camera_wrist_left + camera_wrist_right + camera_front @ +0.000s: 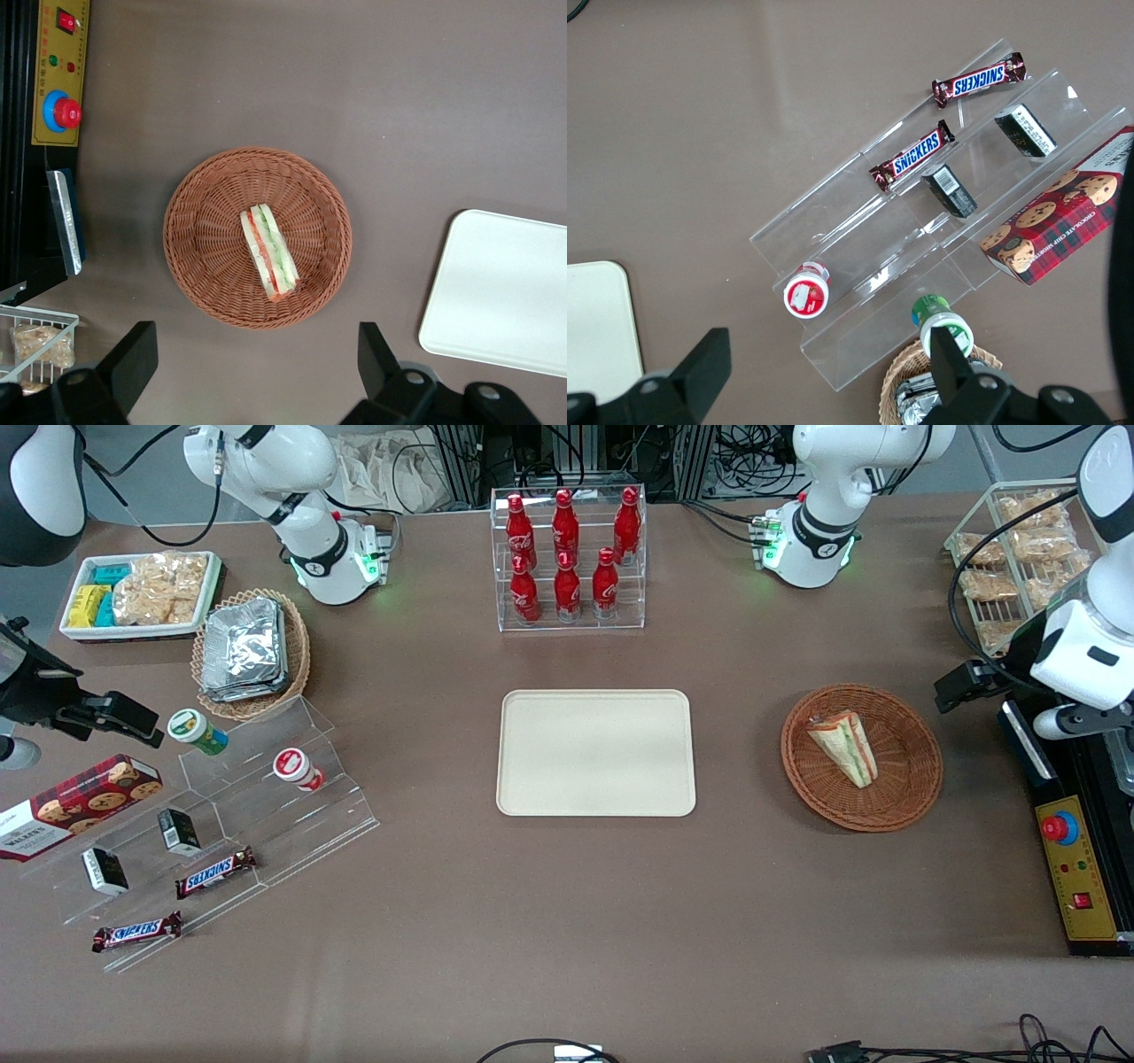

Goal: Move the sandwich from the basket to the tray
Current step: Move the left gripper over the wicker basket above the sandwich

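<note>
Starting nearest the front camera: the tray [595, 752] sits bare mid-table, a little nearer that camera than the basket [912, 779], which lies well apart from it toward the working arm's end. The sandwich [844, 747] is lying in the basket, roughly centred, cut side with the green and red layers showing up. Farther off, the gripper [248, 376] hangs high above the basket's edge with its fingers [133, 359] spread wide and nothing in them — so the pick hasn't started. What I'd worry about: the wedge is soft and tapered, so if the fingers close across the thin end, or out of line with its long axis, it'll probably squirt out or get squashed and shed filling. The woven rim is also raised, and a descent that's off-centre could catch a finger on the wicker and shove or tip the whole basket. And a weak grip on the carry to the tray means it likely drops on the table between them.
</note>
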Robot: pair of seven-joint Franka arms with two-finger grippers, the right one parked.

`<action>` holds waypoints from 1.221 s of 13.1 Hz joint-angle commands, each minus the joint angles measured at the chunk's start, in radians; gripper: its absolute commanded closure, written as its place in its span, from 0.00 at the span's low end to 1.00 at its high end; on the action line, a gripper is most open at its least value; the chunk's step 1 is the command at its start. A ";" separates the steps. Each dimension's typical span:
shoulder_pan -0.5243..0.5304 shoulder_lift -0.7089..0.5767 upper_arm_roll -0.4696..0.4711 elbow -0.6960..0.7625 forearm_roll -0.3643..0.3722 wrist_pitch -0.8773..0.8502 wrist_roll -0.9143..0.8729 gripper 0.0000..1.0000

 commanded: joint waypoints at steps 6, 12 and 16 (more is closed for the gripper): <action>0.001 0.053 -0.005 0.073 0.010 -0.029 -0.010 0.00; 0.006 0.079 -0.004 0.064 0.026 -0.121 -0.015 0.00; 0.003 0.055 -0.005 -0.033 0.013 -0.116 -0.024 0.00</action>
